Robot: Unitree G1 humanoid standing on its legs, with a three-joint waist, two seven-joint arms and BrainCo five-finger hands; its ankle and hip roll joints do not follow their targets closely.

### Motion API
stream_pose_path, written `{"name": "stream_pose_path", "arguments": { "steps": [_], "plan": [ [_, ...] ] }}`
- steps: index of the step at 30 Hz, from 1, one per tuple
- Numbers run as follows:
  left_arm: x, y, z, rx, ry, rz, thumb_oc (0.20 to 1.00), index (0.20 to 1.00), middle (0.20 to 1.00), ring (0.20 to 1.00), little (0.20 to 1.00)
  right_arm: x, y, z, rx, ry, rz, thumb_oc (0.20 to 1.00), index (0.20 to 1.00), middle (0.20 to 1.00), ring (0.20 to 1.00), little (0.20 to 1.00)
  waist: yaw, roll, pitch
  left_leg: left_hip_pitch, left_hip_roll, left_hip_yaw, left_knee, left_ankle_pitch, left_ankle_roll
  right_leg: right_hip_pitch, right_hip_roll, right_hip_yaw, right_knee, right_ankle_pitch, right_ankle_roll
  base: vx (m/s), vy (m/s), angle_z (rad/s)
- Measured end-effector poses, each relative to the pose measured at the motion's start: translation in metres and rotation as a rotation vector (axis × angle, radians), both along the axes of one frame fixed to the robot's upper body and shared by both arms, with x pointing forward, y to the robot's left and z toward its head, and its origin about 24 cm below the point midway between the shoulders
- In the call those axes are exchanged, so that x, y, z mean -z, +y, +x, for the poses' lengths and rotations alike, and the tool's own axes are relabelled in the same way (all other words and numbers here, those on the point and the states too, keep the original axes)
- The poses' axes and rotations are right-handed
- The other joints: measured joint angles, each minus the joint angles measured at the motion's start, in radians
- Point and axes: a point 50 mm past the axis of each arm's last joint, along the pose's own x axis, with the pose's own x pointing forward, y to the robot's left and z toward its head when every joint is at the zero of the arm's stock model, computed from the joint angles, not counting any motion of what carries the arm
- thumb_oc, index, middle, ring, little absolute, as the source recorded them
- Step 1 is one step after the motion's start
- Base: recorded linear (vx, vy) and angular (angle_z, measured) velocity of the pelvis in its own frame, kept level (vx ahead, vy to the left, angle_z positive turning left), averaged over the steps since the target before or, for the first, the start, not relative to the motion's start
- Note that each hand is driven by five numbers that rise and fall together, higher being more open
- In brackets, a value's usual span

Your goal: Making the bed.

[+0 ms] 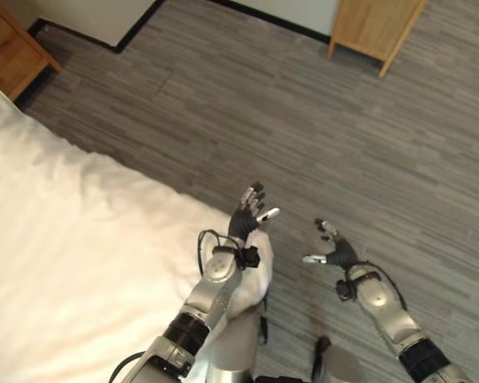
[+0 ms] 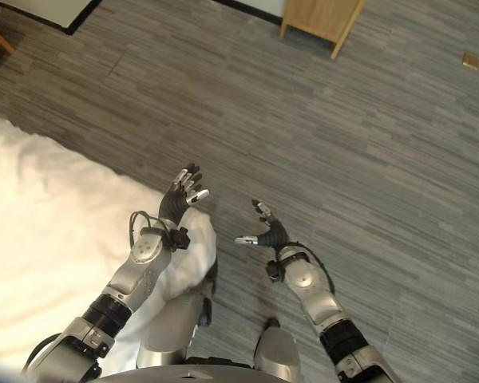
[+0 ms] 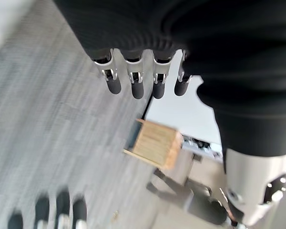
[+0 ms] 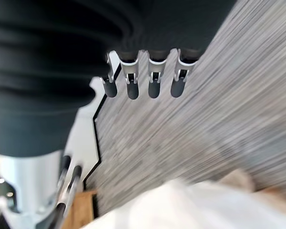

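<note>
Both robot hands are held up empty beside the bed corner.
The left robot hand [image 1: 248, 209] is raised over the white bed [image 1: 56, 239] corner, fingers spread apart; the right robot hand [image 1: 333, 249] is held above the grey floor [image 1: 367, 136], fingers loosely apart. Farther off, a wooden cabinet [image 1: 375, 28] is seen by the wall.

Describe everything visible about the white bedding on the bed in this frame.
The bedding is plain white, soft-looking cloth covering the bed on the robot's left. Its surface is mostly smooth with faint wrinkles. Its edge runs diagonally along the grey plank floor, ending in a rounded, bunched corner near the robot. The left hand hovers open over that corner, the forearm above the cloth; whether the arm touches it cannot be told. The right hand is open over the floor, apart from the bedding.
</note>
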Motion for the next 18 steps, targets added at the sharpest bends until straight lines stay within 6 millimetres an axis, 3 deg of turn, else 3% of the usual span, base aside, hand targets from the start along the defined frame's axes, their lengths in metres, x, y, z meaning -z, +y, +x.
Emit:
{"name": "stream_pose_path", "arguments": {
  "steps": [2,4,6,7,8,9,11,12,14,15,16,17,18],
  "plan": [
    [-0.003,-0.001,0.000,0.005,-0.016,-0.003,1.000,1.000,1.000,1.000,1.000,-0.004,-0.005,0.004,0.017,-0.014,-0.004,1.000,1.000,1.000,1.000,1.000,-0.024,0.016,-0.002,0.037,-0.009,-0.021,-0.004,-0.014,0.007,-0.131,0.047,0.008,0.021,-0.052,-0.002,0.39,0.141,0.87],
    [-0.002,0.003,0.001,-0.003,-0.013,0.010,1.000,1.000,1.000,1.000,1.000,-0.006,-0.009,0.006,0.037,-0.022,0.000,1.000,1.000,1.000,1.000,1.000,-0.054,0.023,0.001,0.086,-0.006,-0.076,-0.042,-0.025,-0.002,-0.168,0.111,-0.014,-0.117,-0.074,-0.010,0.35,0.062,1.00],
    [-0.003,0.008,0.003,-0.013,-0.015,0.020,1.000,1.000,1.000,1.000,1.000,-0.006,-0.015,0.007,0.064,-0.020,-0.002,1.000,1.000,1.000,1.000,1.000,-0.068,0.018,0.000,0.116,-0.008,-0.098,-0.058,-0.029,-0.010,-0.179,0.149,-0.034,-0.286,-0.059,-0.030,0.37,0.003,0.88],
    [-0.001,0.008,0.002,-0.015,-0.011,0.017,1.000,1.000,1.000,1.000,1.000,-0.003,-0.019,0.006,0.078,-0.012,-0.009,1.000,1.000,1.000,1.000,1.000,-0.070,0.017,-0.002,0.130,-0.007,-0.102,-0.059,-0.059,-0.033,-0.194,0.185,-0.022,-0.349,-0.053,-0.037,0.27,-0.007,0.73],
    [0.003,0.012,0.001,-0.027,0.005,0.021,1.000,1.000,1.000,1.000,1.000,0.001,-0.020,0.005,0.084,0.004,-0.020,1.000,1.000,1.000,1.000,1.000,-0.067,0.011,-0.008,0.150,-0.010,-0.106,-0.059,-0.062,-0.037,-0.172,0.221,0.023,-0.483,-0.024,-0.055,0.38,-0.040,0.80],
    [0.010,0.015,-0.003,-0.034,0.029,0.027,1.000,1.000,1.000,1.000,1.000,0.007,-0.024,0.001,0.097,0.021,-0.039,1.000,1.000,1.000,1.000,1.000,-0.072,-0.005,-0.022,0.185,-0.032,-0.128,-0.060,-0.084,-0.038,-0.161,0.224,0.020,-0.586,0.049,-0.104,0.51,-0.060,0.75],
    [0.021,0.013,-0.011,-0.023,0.071,0.018,1.000,1.000,1.000,1.000,1.000,0.016,-0.032,-0.006,0.125,0.058,-0.048,1.000,1.000,1.000,1.000,1.000,-0.076,-0.005,-0.071,0.190,-0.044,-0.163,-0.060,-0.120,-0.031,-0.154,0.220,0.051,-0.635,0.060,-0.100,0.44,-0.057,0.70],
    [0.031,0.007,-0.019,0.013,0.108,0.020,1.000,1.000,1.000,1.000,1.000,0.031,-0.040,-0.017,0.155,0.119,-0.061,1.000,1.000,1.000,1.000,1.000,-0.094,-0.012,-0.114,0.211,-0.051,-0.207,-0.060,-0.141,-0.051,-0.106,0.215,0.092,-0.686,0.075,-0.091,0.23,-0.027,0.72],
    [0.036,0.003,-0.024,0.026,0.129,0.006,1.000,1.000,1.000,1.000,1.000,0.040,-0.045,-0.024,0.172,0.161,-0.077,1.000,1.000,1.000,1.000,1.000,-0.098,-0.001,-0.126,0.243,-0.035,-0.209,-0.042,-0.164,-0.084,-0.064,0.235,0.083,-0.706,0.144,-0.088,0.28,-0.038,0.35],
    [0.037,-0.002,-0.025,0.034,0.136,-0.010,1.000,1.000,1.000,1.000,1.000,0.044,-0.047,-0.028,0.173,0.177,-0.083,1.000,1.000,1.000,1.000,1.000,-0.096,0.004,-0.143,0.246,-0.011,-0.203,-0.015,-0.194,-0.101,-0.041,0.254,0.069,-0.732,0.204,-0.114,0.36,-0.058,-0.02],
    [0.038,-0.006,-0.026,0.043,0.142,-0.019,1.000,1.000,1.000,1.000,1.000,0.045,-0.048,-0.028,0.177,0.183,-0.085,1.000,1.000,1.000,1.000,1.000,-0.100,0.015,-0.149,0.236,0.001,-0.199,0.035,-0.220,-0.127,-0.016,0.267,0.048,-0.760,0.198,-0.120,0.22,-0.037,0.16],
    [0.038,-0.008,-0.025,0.061,0.141,-0.020,1.000,1.000,1.000,1.000,1.000,0.049,-0.048,-0.028,0.190,0.201,-0.082,1.000,1.000,1.000,1.000,1.000,-0.109,0.003,-0.144,0.160,-0.001,-0.201,0.192,-0.237,-0.152,0.034,0.267,0.026,-0.825,0.178,-0.093,0.12,-0.088,0.88],
    [0.031,-0.013,-0.021,0.086,0.116,-0.026,1.000,1.000,1.000,1.000,1.000,0.052,-0.051,-0.031,0.203,0.212,-0.090,1.000,1.000,1.000,1.000,1.000,-0.130,0.001,-0.143,0.039,0.010,-0.229,0.379,-0.239,-0.166,0.047,0.271,-0.027,-0.854,0.116,-0.044,0.12,-0.119,1.25]
  ]
}}
